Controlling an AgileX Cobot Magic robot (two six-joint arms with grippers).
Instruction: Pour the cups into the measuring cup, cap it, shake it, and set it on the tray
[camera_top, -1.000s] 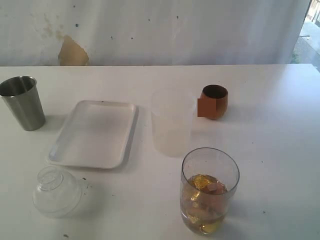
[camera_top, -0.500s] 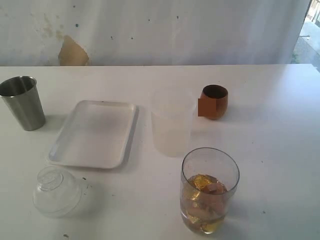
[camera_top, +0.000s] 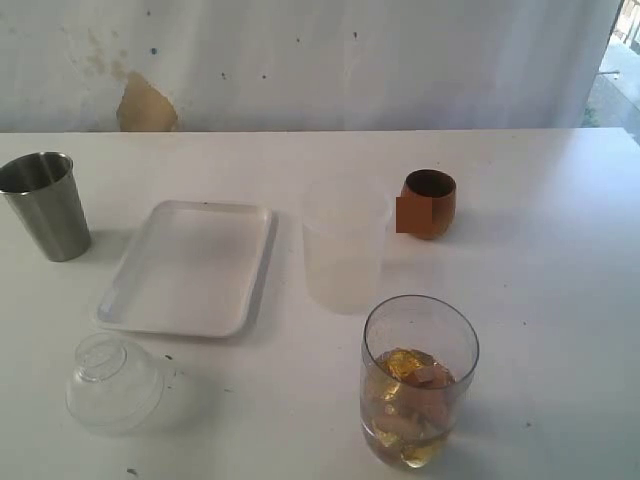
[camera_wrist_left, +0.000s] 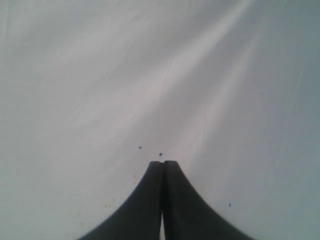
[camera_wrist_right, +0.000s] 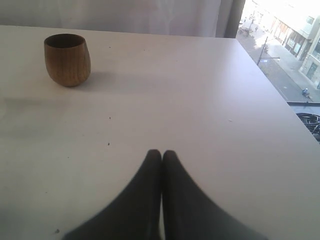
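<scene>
The brushed-steel tumbler (camera_top: 45, 205) stands upright at the far left of the white table. Right of centre sits the reddish-brown wooden cup (camera_top: 429, 203), which the right wrist view also shows (camera_wrist_right: 67, 59), well ahead of my right gripper (camera_wrist_right: 161, 152). That gripper is shut and holds nothing. At the front stands the clear measuring cup (camera_top: 419, 380) with gold and pink pieces in it. The white tray (camera_top: 188, 268) lies empty between the tumbler and the centre. My left gripper (camera_wrist_left: 163, 162) is shut and points toward the white wall. Neither arm shows in the exterior view.
A frosted translucent plastic cup (camera_top: 344, 246) stands between the tray and the wooden cup. A clear domed lid (camera_top: 113, 383) lies at the front left. The table's right edge (camera_wrist_right: 272, 85) borders a drop to the street outside.
</scene>
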